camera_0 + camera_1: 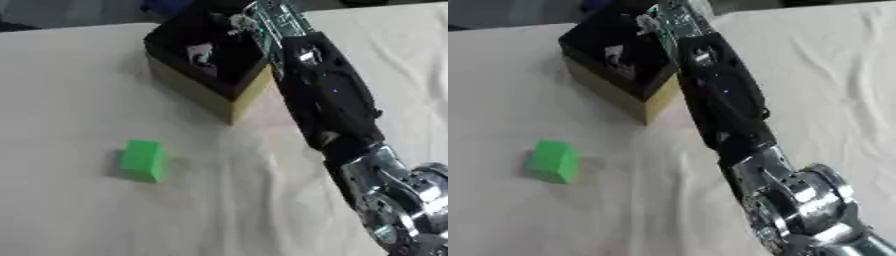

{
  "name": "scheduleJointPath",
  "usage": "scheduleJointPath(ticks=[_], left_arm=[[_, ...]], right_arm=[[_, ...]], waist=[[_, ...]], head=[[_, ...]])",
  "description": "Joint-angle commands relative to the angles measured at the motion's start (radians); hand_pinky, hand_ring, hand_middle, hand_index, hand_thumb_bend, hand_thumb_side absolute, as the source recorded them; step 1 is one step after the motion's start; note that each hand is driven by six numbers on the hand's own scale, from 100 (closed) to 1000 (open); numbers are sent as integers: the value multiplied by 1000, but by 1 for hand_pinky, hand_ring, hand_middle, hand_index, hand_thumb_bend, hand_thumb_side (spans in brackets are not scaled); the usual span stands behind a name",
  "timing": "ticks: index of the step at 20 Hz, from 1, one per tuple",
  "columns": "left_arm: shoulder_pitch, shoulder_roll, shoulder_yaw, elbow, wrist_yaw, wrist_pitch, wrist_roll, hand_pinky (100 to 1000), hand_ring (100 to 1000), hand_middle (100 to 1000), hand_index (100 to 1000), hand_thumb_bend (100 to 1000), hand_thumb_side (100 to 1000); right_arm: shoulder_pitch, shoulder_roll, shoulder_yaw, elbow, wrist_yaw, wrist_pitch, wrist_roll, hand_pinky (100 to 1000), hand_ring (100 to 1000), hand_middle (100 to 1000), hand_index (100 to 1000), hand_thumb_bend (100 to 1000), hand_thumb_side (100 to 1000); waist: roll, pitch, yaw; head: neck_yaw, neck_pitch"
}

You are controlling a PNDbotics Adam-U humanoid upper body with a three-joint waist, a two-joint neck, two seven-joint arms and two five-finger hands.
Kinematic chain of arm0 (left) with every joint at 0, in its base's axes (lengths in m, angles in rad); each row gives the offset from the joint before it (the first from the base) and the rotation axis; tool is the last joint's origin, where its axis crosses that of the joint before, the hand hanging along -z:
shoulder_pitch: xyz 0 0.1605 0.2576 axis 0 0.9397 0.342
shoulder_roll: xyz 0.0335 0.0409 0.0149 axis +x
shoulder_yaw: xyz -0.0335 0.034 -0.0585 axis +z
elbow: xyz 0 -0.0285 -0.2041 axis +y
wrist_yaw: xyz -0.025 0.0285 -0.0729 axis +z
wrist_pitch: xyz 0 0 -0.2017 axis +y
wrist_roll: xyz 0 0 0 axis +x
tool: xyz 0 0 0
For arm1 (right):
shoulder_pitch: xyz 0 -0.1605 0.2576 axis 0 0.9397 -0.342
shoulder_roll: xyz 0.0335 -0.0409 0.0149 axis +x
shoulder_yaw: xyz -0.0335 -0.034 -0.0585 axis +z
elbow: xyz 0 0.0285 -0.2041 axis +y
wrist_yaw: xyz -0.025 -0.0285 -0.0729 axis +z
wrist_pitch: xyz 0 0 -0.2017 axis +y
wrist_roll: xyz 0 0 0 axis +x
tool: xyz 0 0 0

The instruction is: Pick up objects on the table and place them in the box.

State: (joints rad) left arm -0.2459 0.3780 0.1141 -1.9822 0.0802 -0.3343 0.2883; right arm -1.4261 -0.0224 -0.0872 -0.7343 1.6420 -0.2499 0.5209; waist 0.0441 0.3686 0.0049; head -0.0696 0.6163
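presently over the box (pixel 210 75) — right hand (pixel 249 22) reaching in above the dark interior from the right side, arm stretched diagonally across the cloth-covered table (pixel 79 210). fingers blurred against the black lining; cannot tell whether released, clenched or grasping anything. pale small object (pixel 200 54) visible inside the box, nature unclear. green block (pixel 142 160) lying on the cloth, well apart from the box, toward the near left, untouched. left hand not seen in either view. judged a placing step at the box. recommended: keep the hand centred over the opening, clear of the black rim, then lift straight up before swinging toward the green block — avoids dragging the box.
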Motion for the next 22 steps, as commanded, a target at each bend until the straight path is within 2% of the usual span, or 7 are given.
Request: scheduleJointPath(ticks=[1,5,8,9,11,18,22], left_arm=[[-1,10,4,-18,8,0,-2,721,717,708,731,107,946],[0,10,4,-18,9,0,-3,721,717,708,731,106,945],[0,11,3,-18,11,1,-3,720,717,708,731,106,944],[0,13,2,-18,12,2,-4,721,717,708,731,106,945],[-3,18,-1,-18,13,4,-7,722,718,709,731,105,945],[-57,119,-19,-18,-57,36,-16,732,732,720,744,100,927],[-120,243,-48,-18,-185,98,-19,737,742,722,759,100,897]], right_arm=[[-34,-3,-9,-10,26,8,-6,877,1000,889,916,399,678],[-33,-1,-14,-30,18,7,-20,875,1000,872,912,360,663],[-28,-2,-18,-78,-43,3,-42,870,982,843,906,261,658],[-27,-5,-16,-99,-75,-1,-50,863,949,815,902,163,666],[-23,-21,-8,-149,-159,-5,-68,859,928,799,895,100,649],[5,-121,51,-308,-427,0,-100,860,898,776,884,100,613],[43,-215,94,-406,-609,15,-171,859,872,762,872,100,694]], waist=[[3,-31,-1],[4,-36,-3],[6,-39,-6],[6,-41,-7],[7,-43,-10],[12,-51,-20],[12,-52,-28]], head=[[-1,9],[-1,12],[3,17],[6,20],[12,26],[36,50],[51,62]])
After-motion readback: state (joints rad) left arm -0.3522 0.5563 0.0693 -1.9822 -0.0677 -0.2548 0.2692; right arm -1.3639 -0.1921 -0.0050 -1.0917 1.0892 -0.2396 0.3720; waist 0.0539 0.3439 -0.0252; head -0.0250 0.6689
